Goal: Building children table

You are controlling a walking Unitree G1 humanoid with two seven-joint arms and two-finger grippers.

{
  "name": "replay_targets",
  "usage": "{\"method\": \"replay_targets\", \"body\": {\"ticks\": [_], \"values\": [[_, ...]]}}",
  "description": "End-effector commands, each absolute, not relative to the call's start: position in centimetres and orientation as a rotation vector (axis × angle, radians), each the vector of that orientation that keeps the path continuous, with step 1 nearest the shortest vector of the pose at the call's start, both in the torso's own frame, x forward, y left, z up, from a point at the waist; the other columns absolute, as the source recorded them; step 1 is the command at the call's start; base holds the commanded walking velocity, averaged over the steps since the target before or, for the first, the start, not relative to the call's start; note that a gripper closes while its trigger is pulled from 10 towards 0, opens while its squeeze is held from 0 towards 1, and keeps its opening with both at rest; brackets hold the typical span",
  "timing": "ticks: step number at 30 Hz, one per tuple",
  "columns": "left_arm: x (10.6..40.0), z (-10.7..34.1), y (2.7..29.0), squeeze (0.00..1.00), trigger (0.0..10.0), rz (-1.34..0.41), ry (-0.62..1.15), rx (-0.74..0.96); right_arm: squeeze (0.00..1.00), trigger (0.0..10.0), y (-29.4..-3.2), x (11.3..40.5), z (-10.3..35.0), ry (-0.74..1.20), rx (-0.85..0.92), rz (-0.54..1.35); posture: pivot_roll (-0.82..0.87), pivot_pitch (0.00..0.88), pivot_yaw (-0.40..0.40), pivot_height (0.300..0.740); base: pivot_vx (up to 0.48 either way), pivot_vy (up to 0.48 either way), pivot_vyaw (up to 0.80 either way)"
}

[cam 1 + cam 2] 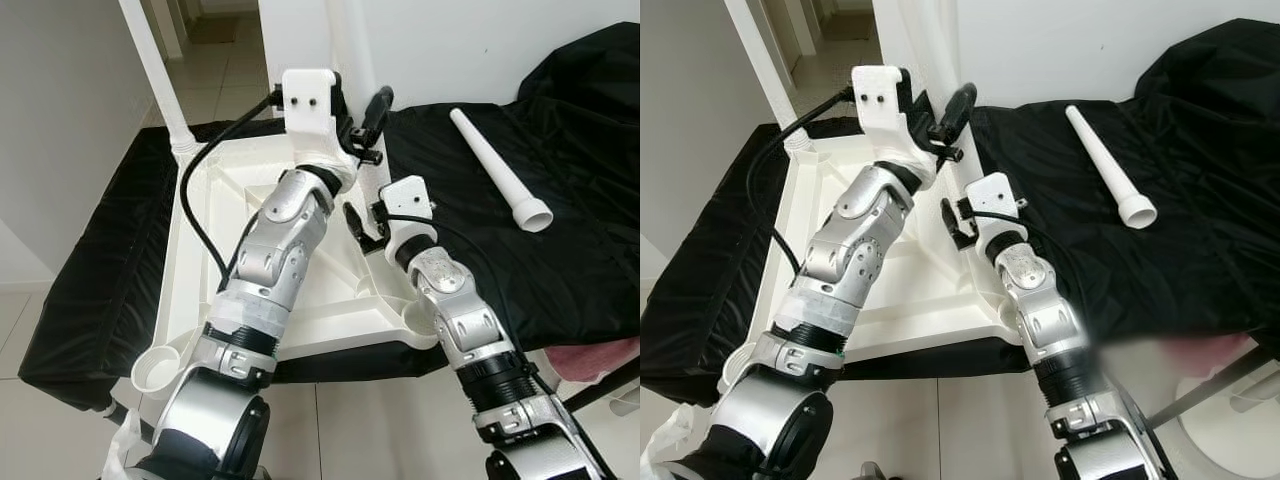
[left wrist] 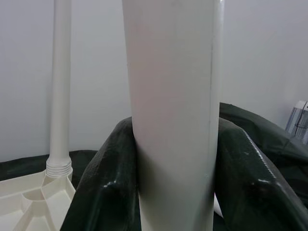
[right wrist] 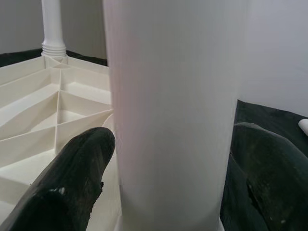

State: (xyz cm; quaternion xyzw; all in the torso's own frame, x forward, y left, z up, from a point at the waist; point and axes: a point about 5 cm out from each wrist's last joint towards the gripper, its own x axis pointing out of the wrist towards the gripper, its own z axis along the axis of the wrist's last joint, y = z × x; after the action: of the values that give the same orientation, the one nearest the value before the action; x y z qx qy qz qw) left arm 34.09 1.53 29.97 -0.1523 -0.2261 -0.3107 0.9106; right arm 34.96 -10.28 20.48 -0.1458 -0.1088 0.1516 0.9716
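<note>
The white tabletop [image 1: 200,235] lies upside down on a black cloth, ribs facing up. One white leg [image 1: 150,60] stands screwed into its far left corner. A second white leg [image 2: 173,96] stands upright at the far right corner. My left gripper [image 1: 362,125] is shut on it well above the base, both black fingers [image 2: 103,192] pressing its sides. Lower down, my right gripper [image 1: 360,222] is open around the same leg [image 3: 178,96] near the socket, a finger [image 3: 72,183] on each side, not yet gripping it. A third leg [image 1: 497,168] lies loose on the cloth to the right.
Open round sockets sit at the near left corner [image 1: 155,375] and near right corner [image 1: 420,320] of the tabletop. The black cloth [image 1: 560,250] rises in folds at the back right. White walls stand close behind; tiled floor [image 1: 40,420] lies below the front edge.
</note>
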Motion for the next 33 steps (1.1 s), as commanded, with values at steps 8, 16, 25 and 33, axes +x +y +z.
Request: {"method": "replay_targets", "body": {"ticks": [8,16,25,33], "values": [[33.7,30.4,1.5,0.0,10.0,-0.643,-0.486,-0.304,0.0,10.0,-9.6,35.6,20.8,-0.212,-0.309,0.295,-0.05,0.014,0.073,0.74,0.0,0.0,0.0],[33.5,30.6,1.2,0.0,10.0,-0.651,-0.49,-0.302,0.0,10.0,-9.4,36.3,20.8,-0.196,-0.351,0.284,-0.05,0.012,0.072,0.74,0.0,0.0,0.0],[33.4,30.6,1.1,0.0,10.0,-0.654,-0.488,-0.292,0.0,0.0,-9.1,36.4,21.0,-0.208,-0.347,0.29,-0.05,0.011,0.073,0.74,0.0,0.0,0.0],[33.3,30.7,0.9,0.0,10.0,-0.661,-0.494,-0.269,0.0,4.4,-9.1,36.5,20.8,-0.195,-0.313,0.275,-0.05,0.015,0.072,0.74,0.0,0.0,0.0]]}}
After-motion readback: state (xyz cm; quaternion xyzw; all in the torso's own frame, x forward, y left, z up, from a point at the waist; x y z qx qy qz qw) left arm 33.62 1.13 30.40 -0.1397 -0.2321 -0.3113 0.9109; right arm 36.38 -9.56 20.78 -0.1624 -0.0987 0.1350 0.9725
